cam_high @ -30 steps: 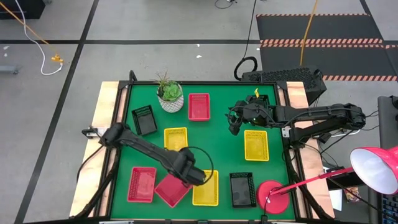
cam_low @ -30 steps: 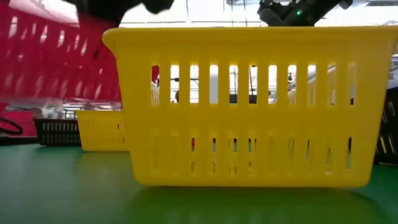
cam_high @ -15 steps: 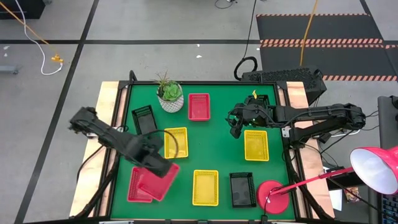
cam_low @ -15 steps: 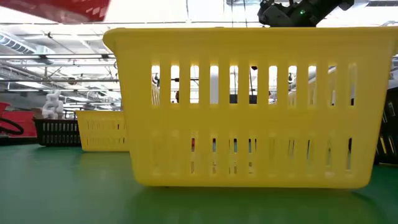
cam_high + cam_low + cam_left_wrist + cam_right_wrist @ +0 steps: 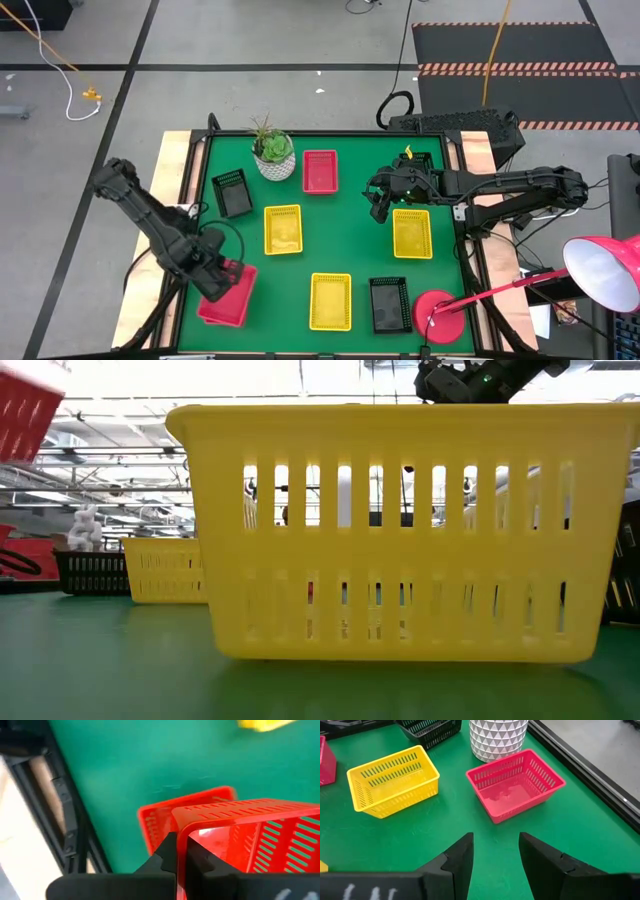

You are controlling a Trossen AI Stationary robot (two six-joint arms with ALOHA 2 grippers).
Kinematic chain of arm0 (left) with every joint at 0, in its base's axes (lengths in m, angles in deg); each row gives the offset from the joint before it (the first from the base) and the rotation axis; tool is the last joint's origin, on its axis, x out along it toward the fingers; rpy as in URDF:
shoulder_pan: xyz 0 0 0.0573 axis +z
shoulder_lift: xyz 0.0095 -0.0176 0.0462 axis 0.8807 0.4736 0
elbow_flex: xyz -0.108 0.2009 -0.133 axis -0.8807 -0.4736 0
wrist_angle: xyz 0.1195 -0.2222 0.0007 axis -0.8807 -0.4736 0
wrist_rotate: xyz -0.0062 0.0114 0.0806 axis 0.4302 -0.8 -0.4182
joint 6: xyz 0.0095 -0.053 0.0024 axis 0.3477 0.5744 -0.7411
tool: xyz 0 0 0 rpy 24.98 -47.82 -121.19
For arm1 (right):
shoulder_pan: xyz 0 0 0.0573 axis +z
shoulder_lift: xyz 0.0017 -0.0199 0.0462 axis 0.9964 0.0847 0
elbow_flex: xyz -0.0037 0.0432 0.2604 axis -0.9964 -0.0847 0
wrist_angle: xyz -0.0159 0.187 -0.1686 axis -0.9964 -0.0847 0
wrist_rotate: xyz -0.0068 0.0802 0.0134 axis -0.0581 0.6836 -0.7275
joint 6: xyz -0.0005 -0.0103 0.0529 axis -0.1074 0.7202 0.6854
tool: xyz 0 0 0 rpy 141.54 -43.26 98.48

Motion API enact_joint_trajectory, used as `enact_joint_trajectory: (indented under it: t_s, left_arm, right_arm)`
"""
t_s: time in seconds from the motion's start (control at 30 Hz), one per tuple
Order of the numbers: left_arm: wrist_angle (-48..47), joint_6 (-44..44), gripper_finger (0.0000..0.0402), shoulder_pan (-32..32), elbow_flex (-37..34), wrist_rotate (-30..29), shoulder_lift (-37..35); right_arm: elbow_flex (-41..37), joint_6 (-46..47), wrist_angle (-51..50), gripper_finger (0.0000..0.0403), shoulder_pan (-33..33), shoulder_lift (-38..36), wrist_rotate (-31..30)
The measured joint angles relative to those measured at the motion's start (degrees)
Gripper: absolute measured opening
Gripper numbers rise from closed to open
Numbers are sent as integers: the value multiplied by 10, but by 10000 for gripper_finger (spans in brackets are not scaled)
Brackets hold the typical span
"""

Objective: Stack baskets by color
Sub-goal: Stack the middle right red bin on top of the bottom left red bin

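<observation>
My left gripper (image 5: 216, 278) hangs over the table's near left corner, pointing down and shut on a red basket (image 5: 232, 295). That basket also shows at the low view's upper left (image 5: 25, 415). A second red basket (image 5: 150, 822) stands on the green mat right beneath it. The third red basket (image 5: 320, 170) stands at the far side beside the white plant pot (image 5: 273, 156). Yellow baskets (image 5: 283, 228) (image 5: 412, 232) (image 5: 330, 300) and black baskets (image 5: 231, 192) (image 5: 389, 304) stand apart on the mat. My right gripper (image 5: 378, 203) hovers open at the right of the middle, touching nothing. My left gripper pinches one wall of the red basket at its rim (image 5: 182, 837), close to a corner, with one finger inside and one outside. The fingers come from above, pointing down. The basket hangs lifted clear of the mat, above the other red basket.
A round red lamp base (image 5: 436, 315) stands at the near right corner, its shade (image 5: 602, 272) beyond the table's right edge. The near yellow basket (image 5: 400, 530) fills most of the low view. Black rails (image 5: 160, 200) border the mat.
My left gripper has carried the red basket from beside the near yellow basket toward the table's left edge. It rolled about its downward line on the way. The basket has turned from slanted to nearly square over the red basket at the near left.
</observation>
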Motion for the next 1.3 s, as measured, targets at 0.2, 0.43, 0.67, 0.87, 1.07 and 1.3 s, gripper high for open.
enact_joint_trajectory:
  t_s: [0.2, 0.43, 0.67, 0.87, 1.07, 1.3]
  left_arm:
    - [39, 10, 10, -1, -56, 24, -1]
    - [66, 17, 12, 0, -89, 38, -1]
    - [67, 11, 112, 5, -89, 38, -1]
    - [66, 0, 194, 12, -89, 40, -4]
    - [67, 10, 230, 12, -88, 40, -6]
    - [65, 10, 157, 11, -90, 27, -6]
  right_arm:
    - [0, -1, 0, 153, 0, 0, 0]
    - [0, -1, 0, 153, 0, 0, 0]
    - [-17, -2, 10, 153, 0, 0, 0]
    - [-23, -12, 41, 153, -1, 0, 0]
    - [-23, -18, 47, 153, 0, 0, 0]
    - [-23, -18, 47, 153, 0, 0, 0]
